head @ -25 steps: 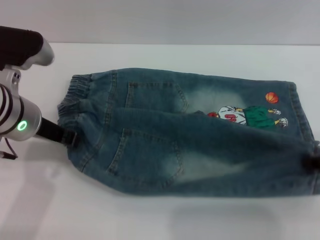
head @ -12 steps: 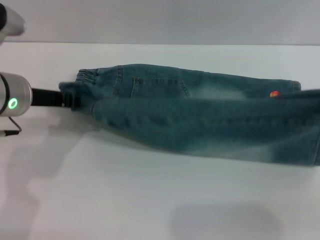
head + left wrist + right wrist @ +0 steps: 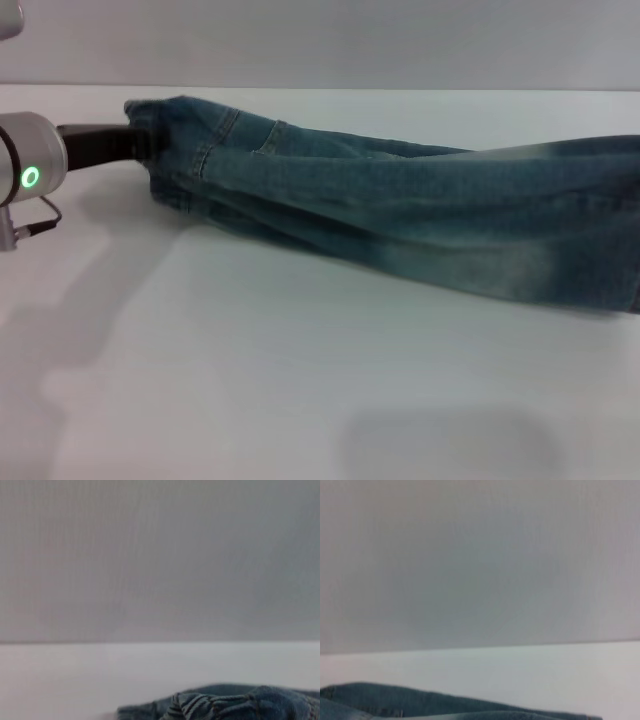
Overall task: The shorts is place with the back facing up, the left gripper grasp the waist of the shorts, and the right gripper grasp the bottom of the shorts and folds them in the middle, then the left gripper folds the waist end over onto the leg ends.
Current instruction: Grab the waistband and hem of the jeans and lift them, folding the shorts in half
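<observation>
**Left gripper carries the waist through the lengthwise fold**

The left gripper (image 3: 138,143) is pinched on the waist (image 3: 160,112) at the far-left end of the shorts (image 3: 400,215), holding that edge raised above the white table (image 3: 250,380). From there the shorts stretch rightward as a long doubled band, sagging toward the table in the middle and running out of the head view at the right. The right gripper is out of view, so its grip on the bottom of the shorts cannot be confirmed. To do this step well, both ends should likely travel together at matching height, keeping the denim taut so the lifted half lands edge to edge on the other half. Slack in the middle could leave a crooked crease.
</observation>
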{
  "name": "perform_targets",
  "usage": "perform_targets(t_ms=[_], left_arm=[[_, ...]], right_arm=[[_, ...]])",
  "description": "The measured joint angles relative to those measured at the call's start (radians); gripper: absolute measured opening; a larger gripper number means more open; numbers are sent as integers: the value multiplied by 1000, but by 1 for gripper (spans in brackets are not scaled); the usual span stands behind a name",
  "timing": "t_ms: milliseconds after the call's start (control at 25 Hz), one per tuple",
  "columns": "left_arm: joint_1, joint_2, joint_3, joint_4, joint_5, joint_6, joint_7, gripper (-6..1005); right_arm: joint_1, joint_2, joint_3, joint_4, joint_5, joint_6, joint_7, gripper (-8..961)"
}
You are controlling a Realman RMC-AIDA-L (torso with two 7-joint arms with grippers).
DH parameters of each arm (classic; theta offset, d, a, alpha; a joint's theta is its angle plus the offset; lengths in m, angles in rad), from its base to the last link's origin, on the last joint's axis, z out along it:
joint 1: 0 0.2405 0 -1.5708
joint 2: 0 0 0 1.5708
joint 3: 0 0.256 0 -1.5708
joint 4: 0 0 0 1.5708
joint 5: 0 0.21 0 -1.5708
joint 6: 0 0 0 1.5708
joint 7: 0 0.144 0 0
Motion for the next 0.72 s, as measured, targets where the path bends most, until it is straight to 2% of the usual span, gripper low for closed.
perform_targets(t_ms=[280, 520, 720], left_arm=[[-23, 1, 1, 82, -97, 113, 76, 231], [-37, 1, 1, 126, -107, 149, 78, 231], [-58, 1, 2, 167, -109, 178, 78, 231]], right_arm=[[6, -2, 0, -52, 48, -70, -36, 3], [9, -3, -2, -91, 73, -103, -52, 4], [18, -4, 5, -177, 159, -146, -113, 4]])
